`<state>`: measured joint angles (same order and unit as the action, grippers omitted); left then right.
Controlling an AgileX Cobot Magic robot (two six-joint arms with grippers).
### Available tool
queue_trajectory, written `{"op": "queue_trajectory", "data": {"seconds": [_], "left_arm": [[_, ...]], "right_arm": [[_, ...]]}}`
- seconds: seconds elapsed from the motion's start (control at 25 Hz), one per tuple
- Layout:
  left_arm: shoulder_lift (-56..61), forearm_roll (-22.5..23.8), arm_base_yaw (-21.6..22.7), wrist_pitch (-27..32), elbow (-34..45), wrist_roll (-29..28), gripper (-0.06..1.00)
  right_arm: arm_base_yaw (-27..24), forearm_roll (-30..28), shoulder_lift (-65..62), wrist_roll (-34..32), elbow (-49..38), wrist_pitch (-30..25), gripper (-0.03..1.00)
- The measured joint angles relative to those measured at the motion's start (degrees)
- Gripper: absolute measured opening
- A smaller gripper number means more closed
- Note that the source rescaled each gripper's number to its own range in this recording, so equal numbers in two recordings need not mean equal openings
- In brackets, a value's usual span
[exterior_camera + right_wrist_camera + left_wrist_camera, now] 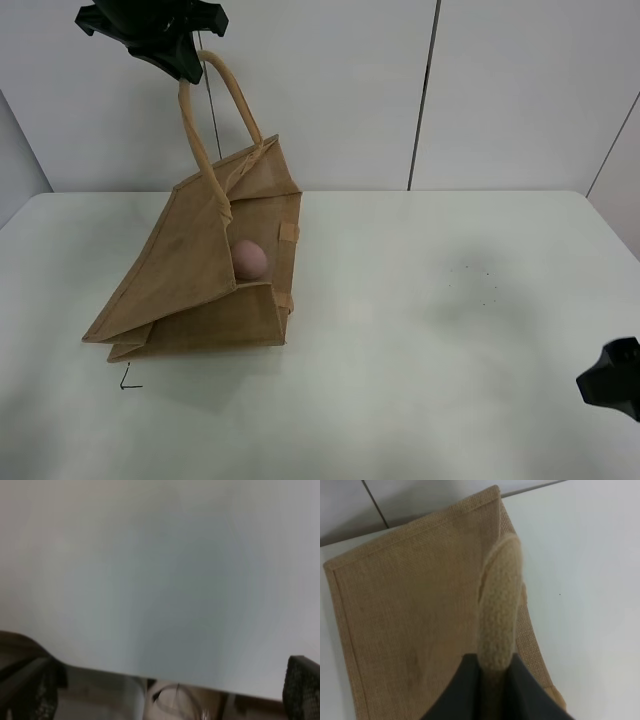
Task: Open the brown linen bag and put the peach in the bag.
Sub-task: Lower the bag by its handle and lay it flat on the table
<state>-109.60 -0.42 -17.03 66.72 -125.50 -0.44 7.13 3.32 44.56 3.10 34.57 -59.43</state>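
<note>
Peach (249,259) already in brown linen bag (190,290); left end effector (492,669) clamped on handle (228,100), right end effector (610,380) spread, empty. Next, probably: lower, release.

We're looking at what reads as a robotics lab test cell. A plain white table (450,330) fills the shot, and behind it stand bare white wall panels (330,90) split by a dark seam (423,95). Up top, the black left gripper (188,72) pinches a handle of the brown linen bag (200,290). The black right arm (612,382) sits at the table's near edge, and a small black mark (128,381) is drawn on the tabletop.
</note>
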Motion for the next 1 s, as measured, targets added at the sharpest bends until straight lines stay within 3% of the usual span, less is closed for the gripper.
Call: {"op": "queue_trajectory", "data": {"seconds": [0.16,0.36,0.64,0.88,1.0], "left_arm": [[0.0,0.0,0.0,0.0,0.0,0.0,0.0],[0.0,0.0,0.0,0.0,0.0,0.0,0.0],[0.0,0.0,0.0,0.0,0.0,0.1,0.0],[0.0,0.4,0.0,0.0,0.0,0.1,0.0],[0.0,0.4,0.0,0.0,0.0,0.1,0.0]], "right_arm": [[0.0,0.3,-12.9,2.3,-5.4,0.9,1.0],[0.0,0.4,-23.1,2.7,-5.9,0.8,1.0],[-0.4,0.7,-25.1,2.7,-5.9,0.8,1.0],[-6.3,0.9,-29.1,2.7,-5.9,0.8,1.0],[-6.9,0.9,-32.5,2.7,-5.9,0.8,1.0]]}}
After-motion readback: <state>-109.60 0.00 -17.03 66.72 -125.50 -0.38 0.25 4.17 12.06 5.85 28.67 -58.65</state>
